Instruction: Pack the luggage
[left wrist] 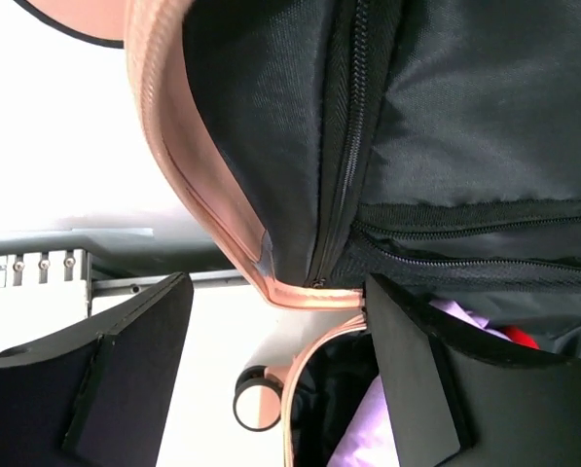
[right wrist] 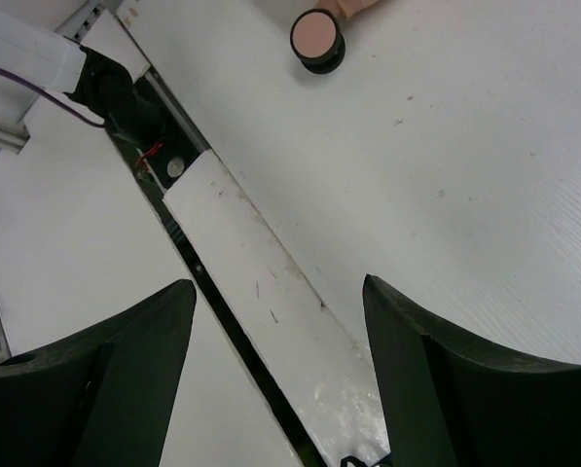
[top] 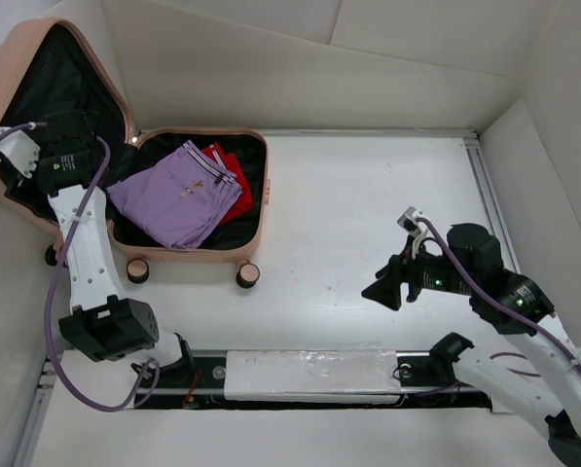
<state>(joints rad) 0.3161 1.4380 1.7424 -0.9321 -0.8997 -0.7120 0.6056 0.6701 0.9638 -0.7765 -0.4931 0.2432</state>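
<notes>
The luggage [top: 262, 209], a pale pink hard-shell case, lies open at the far left with its black-lined lid [top: 56, 97] raised. Folded purple clothes [top: 173, 199] lie in the base over a red garment [top: 234, 185]. My left gripper [top: 81, 165] hangs open by the lid's lower edge. In the left wrist view the pink rim [left wrist: 305, 295] at the hinge corner lies between the spread fingers of this gripper [left wrist: 275, 326], close to the right finger [left wrist: 407, 370]. My right gripper [top: 382, 290] hovers open and empty over the bare table at the right, and nothing lies between its fingers [right wrist: 275, 311].
Caster wheels [top: 247, 276] stick out from the case's near side; one wheel [right wrist: 317, 41] shows in the right wrist view. A white strip [top: 309, 375] covers the rail between the arm bases. White walls [top: 553, 146] close in the table [top: 368, 204] at the back and right.
</notes>
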